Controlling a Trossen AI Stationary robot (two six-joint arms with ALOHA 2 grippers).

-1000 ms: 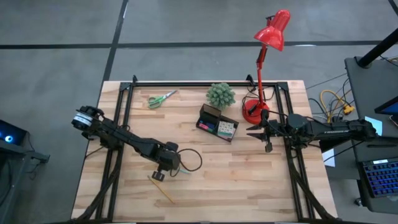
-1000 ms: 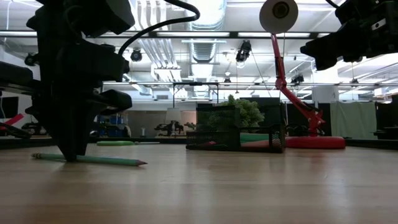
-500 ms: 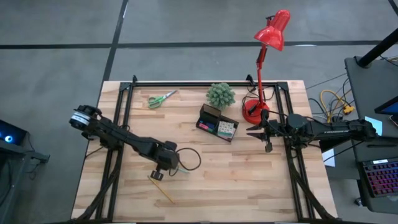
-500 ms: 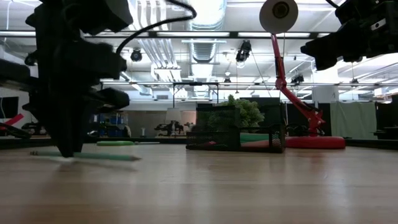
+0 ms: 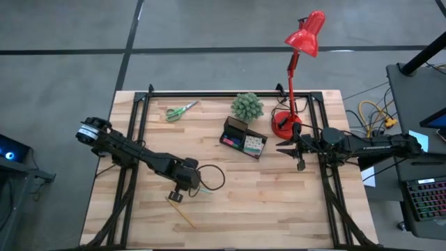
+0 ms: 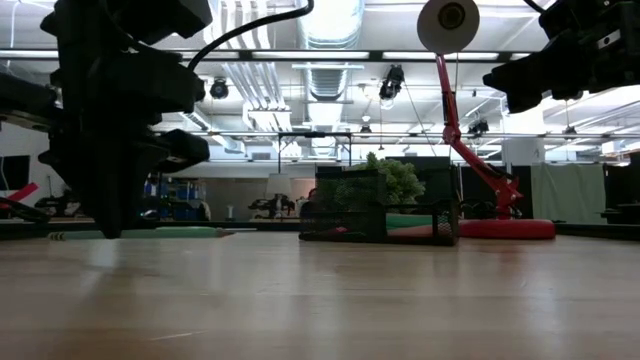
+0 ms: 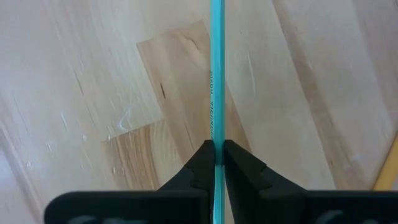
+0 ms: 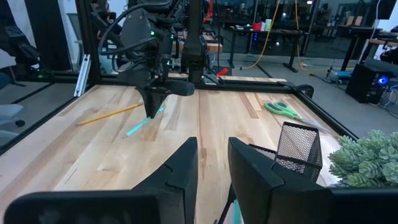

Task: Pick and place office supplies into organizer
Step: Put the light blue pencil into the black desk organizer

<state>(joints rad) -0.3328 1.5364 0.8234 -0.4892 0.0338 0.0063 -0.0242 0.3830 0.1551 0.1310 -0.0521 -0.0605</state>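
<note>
While clamped on the teal pen just above the table's near-left boards beside the yellow pencil, left gripper carries a light, stiff, slippery shaft, likely best pinched mid-length; organizer well apart; right gripper idle, ajar.

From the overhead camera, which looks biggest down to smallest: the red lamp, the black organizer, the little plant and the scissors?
1. Red lamp, clearly the largest.
2. Black organizer.
3. Plant and green-handled scissors look alike in extent: the plant is rounder, the scissors longer and thinner, so I would not rank them.
</note>
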